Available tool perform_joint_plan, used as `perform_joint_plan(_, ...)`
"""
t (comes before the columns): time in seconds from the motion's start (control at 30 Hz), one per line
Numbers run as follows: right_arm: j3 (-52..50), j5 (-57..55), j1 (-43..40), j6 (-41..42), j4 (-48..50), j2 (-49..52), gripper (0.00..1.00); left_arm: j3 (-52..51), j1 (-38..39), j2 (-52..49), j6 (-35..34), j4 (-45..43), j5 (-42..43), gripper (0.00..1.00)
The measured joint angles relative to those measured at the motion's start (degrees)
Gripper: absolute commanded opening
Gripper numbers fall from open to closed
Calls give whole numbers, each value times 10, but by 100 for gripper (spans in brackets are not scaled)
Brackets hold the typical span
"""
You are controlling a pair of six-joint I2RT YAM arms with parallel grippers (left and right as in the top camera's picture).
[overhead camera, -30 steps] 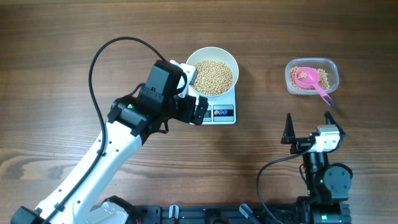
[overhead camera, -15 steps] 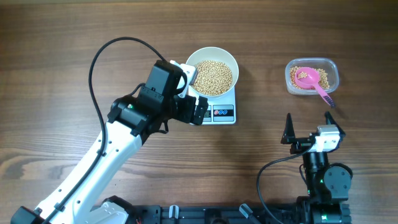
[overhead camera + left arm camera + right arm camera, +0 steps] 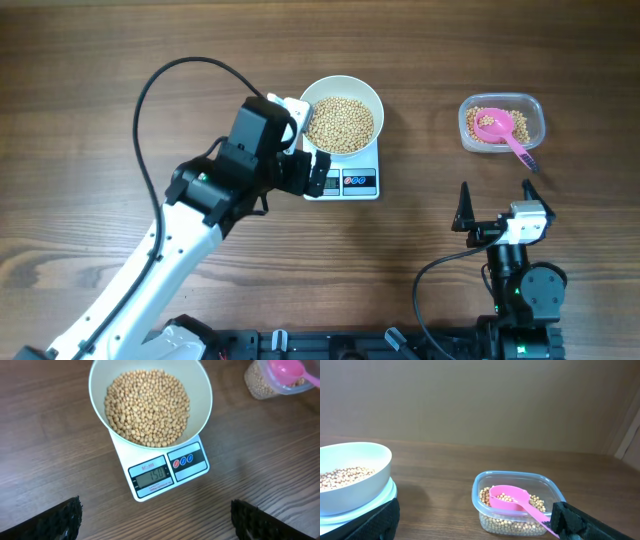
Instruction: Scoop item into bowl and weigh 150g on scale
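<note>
Wooden table (image 3: pixel 100 60) under everything. Left claw (image 3: pixel 155 510) spread wide, empty, hovering just short of the display edge of the scale (image 3: pixel 167 472). Bowl (image 3: pixel 202 405) seated on scale; display showing 150. Right claw (image 3: pixel 497 205) likewise wide open, empty, near clear tub (image 3: pixel 536 112), not touching. Pink scoop (image 3: pixel 505 132) lying in tub. Beans (image 3: pixel 147 407) heaped in bowl, ahead of left claw; more in tub.
</note>
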State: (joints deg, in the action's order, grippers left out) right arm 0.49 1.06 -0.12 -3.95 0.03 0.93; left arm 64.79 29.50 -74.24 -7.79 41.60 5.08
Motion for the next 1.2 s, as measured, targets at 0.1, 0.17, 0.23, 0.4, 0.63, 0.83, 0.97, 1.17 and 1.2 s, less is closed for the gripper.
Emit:
perform_joint_plan(0.1, 0, 0, 0, 0, 0, 0, 100, 0, 0, 33, 0, 5, -20, 100)
perform_joint_plan(0.17, 0, 0, 0, 0, 0, 0, 100, 0, 0, 61, 0, 10, -36, 100)
perform_joint_plan(0.23, 0, 0, 0, 0, 0, 0, 100, -1, 0, 81, 0, 12, -47, 100)
perform_joint_plan(0.4, 0, 0, 0, 0, 0, 0, 100, -62, -2, 121, 0, -62, -57, 100)
perform_joint_plan(0.63, 0, 0, 0, 0, 0, 0, 100, -178, -54, 210, 0, -169, -50, 100)
perform_joint_plan(0.83, 0, 0, 0, 0, 0, 0, 100, -289, -133, 325, 0, -270, -6, 100)
perform_joint_plan(0.97, 0, 0, 0, 0, 0, 0, 100, -351, -165, 375, 0, -331, 24, 100)
perform_joint_plan(1.17, 0, 0, 0, 0, 0, 0, 100, -420, -196, 467, 0, -360, 39, 100)
perform_joint_plan(1.2, 0, 0, 0, 0, 0, 0, 100, -435, -202, 491, 0, -361, 40, 100)
